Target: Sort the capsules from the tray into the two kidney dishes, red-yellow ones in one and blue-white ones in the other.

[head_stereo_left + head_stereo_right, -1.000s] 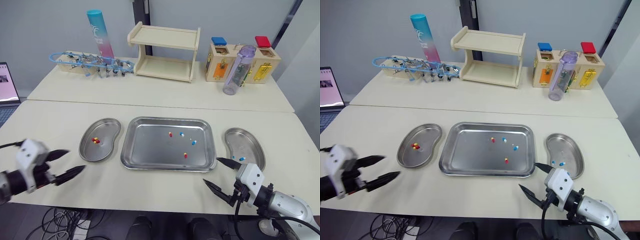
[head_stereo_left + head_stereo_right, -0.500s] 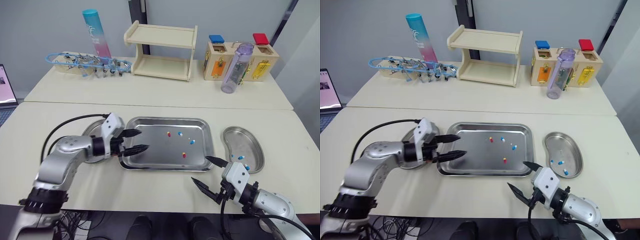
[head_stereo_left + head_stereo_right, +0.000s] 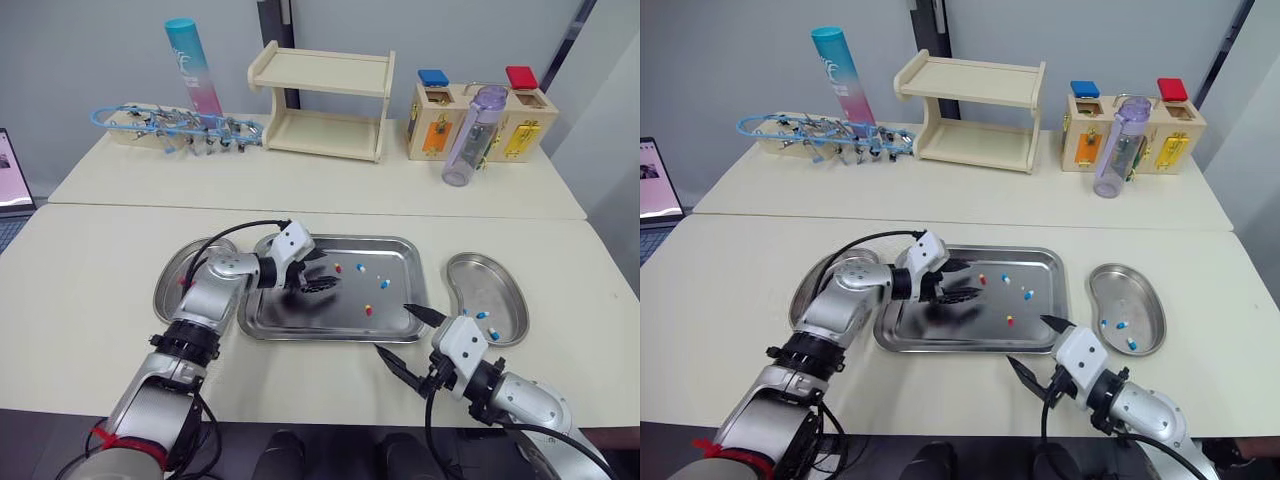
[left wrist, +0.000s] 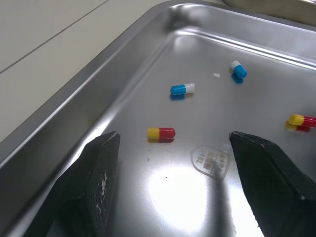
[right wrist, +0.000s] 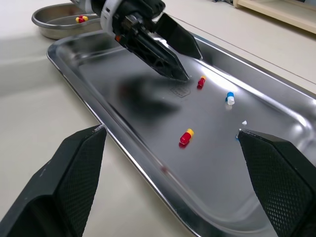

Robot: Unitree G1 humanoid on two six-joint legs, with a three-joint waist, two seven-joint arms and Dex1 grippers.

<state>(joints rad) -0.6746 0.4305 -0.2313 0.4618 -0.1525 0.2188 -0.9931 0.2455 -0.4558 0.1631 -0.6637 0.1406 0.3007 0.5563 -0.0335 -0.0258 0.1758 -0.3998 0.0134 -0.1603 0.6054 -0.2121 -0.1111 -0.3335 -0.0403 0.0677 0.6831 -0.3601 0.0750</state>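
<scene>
Left gripper (image 3: 966,281) partly open, empty, low over steel tray (image 3: 300,335) (red-yellow capsule (image 4: 160,133) just ahead). Right gripper (image 3: 392,328) open, empty, above cream table (image 3: 90,300).

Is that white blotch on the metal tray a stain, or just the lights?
Most likely the lights. In the left wrist view it is a soft bright glare on the tray floor, near a red-yellow capsule. In the right wrist view the dark smudge under the left gripper is its shadow or reflection. The left eye view shows that same dark patch.

wall (image 3: 80,60): grey | two cream tables (image 3: 330,190): pushed together | wooden shelf (image 3: 325,105): on far one | light: even
</scene>
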